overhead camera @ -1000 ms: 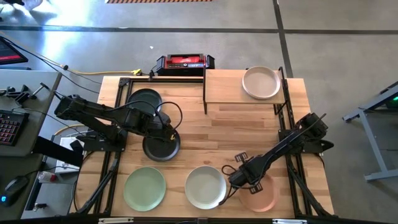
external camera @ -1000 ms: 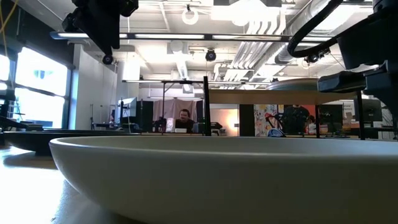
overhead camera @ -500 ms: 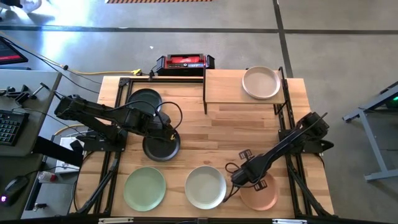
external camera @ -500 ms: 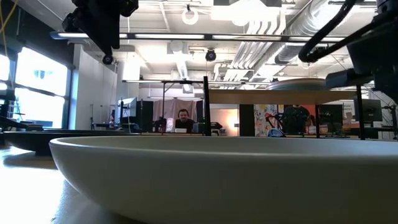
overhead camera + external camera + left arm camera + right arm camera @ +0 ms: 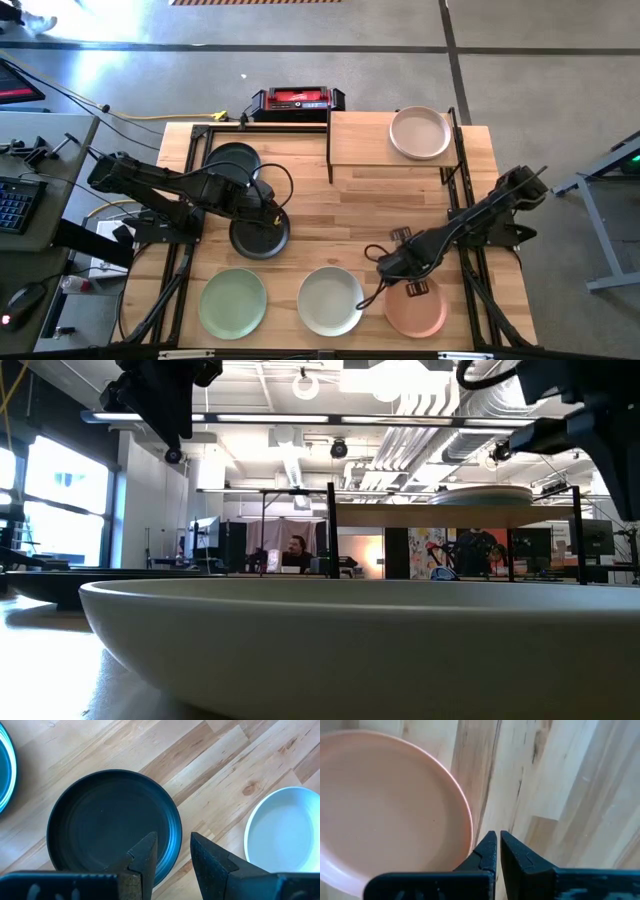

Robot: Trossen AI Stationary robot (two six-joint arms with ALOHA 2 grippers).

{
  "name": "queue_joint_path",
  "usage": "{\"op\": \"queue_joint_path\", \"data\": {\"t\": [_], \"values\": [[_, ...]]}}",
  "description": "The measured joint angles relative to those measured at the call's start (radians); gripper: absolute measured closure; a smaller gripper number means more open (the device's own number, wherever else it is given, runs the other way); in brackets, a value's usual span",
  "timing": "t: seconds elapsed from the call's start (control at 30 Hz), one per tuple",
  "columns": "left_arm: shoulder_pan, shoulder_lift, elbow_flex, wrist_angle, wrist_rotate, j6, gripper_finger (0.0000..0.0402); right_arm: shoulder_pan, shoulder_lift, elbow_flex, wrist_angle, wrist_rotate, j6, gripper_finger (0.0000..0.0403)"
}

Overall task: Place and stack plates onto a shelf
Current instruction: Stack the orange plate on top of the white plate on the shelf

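Observation:
A salmon plate [image 5: 416,310] lies flat on the table at the near right. My right gripper [image 5: 398,268] hangs shut above the table just beyond its far left rim [image 5: 468,822], fingers pointing down, nothing between them. My left gripper [image 5: 270,218] hovers open over a black plate [image 5: 260,238]; in the left wrist view its fingers stand apart above the plate's rim [image 5: 176,827]. The shelf [image 5: 365,145] at the far right carries a cream plate [image 5: 420,133]. An off-white plate [image 5: 330,300], a light green plate [image 5: 232,303] and a second black plate [image 5: 232,160] lie on the table.
A red-and-black box [image 5: 297,100] sits past the far edge. The shelf's left half is bare board. The off-white plate [image 5: 320,640] fills the foreground of the low view. Bare wood lies between the shelf and the near row of plates.
My right gripper has risen and drifted toward the table's far edge, away from the salmon plate. The plate stays flat on the table, and more of it shows now. My left arm has kept still.

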Motion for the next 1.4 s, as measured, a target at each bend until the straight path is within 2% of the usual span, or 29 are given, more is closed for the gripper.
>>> {"op": "queue_joint_path", "data": {"t": [0.3,0.67,0.83,1.07,1.4], "values": [[0.0,0.0,0.0,0.001,0.0,-0.001,0.0296,-0.006,0.047,0.0,0.068,-0.077,-0.038,0.0397],[0.0,0.0,0.0,0.001,0.0,-0.002,0.0296,-0.003,0.1,0.0,0.098,-0.09,-0.11,0.0319],[0.0,0.0,0.0,0.001,0.0,-0.001,0.0296,-0.003,0.107,0.0,0.15,-0.079,-0.113,0.0316],[0.0,0.0,0.0,0.001,-0.005,-0.001,0.0296,0.001,0.194,0.0,0.162,-0.107,-0.152,0.0316],[0.0,0.0,0.0,0.001,-0.005,-0.001,0.0296,-0.001,0.211,0.0,0.172,-0.08,-0.154,0.0316]]}}
